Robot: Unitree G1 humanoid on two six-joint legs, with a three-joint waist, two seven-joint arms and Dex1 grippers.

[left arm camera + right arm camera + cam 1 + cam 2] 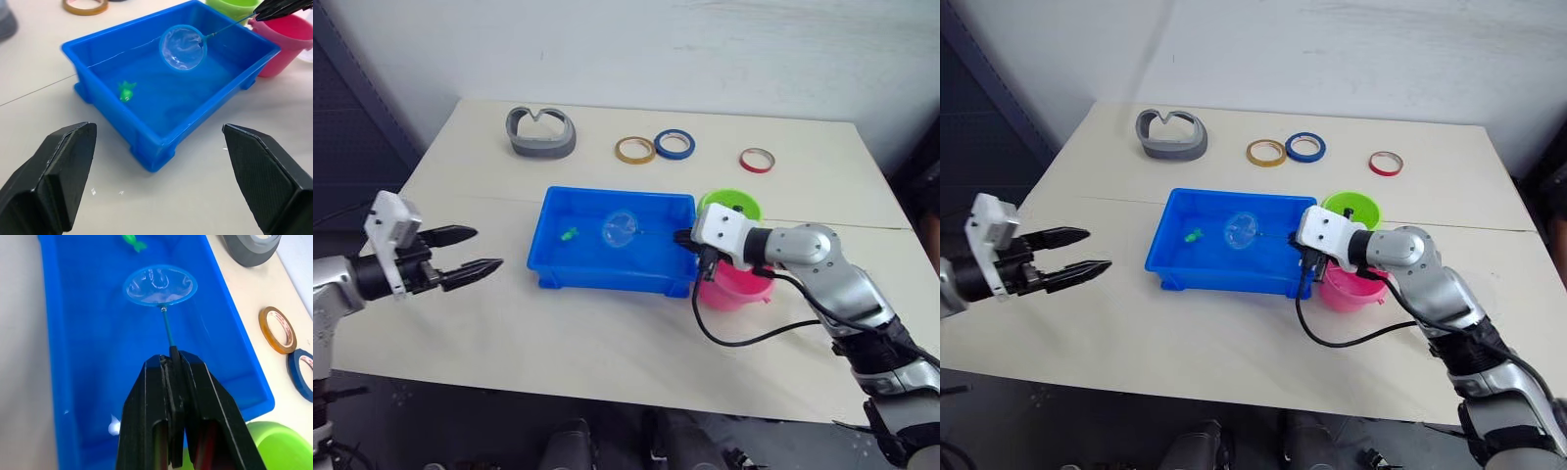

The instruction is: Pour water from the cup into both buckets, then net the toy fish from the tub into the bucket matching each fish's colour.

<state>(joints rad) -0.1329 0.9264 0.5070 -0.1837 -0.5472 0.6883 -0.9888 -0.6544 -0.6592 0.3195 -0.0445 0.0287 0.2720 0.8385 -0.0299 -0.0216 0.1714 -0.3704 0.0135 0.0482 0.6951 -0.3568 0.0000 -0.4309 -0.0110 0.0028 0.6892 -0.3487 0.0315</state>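
My right tool [172, 363] is clamped on the handle of the net [619, 229], its hoop held over the middle of the blue tub [558, 257]; one green fish [570, 233] lies in the tub towards its left end, apart from the hoop; the tub sits mid-bench [509, 333]; my right tool is at the tub's right end, in front of the green bucket [729, 204] and above the pink bucket [732, 286], which stand touching the tub's right wall, the green one behind the pink; my left tool [470, 251] hovers with its fingers spread wide, holding nothing, off the tub's left end and well apart from it; at the back of the bench lie a grey curved frame [541, 132], a yellow ring [634, 150], a blue ring [674, 144] just beside it and a red ring [757, 160] further right.
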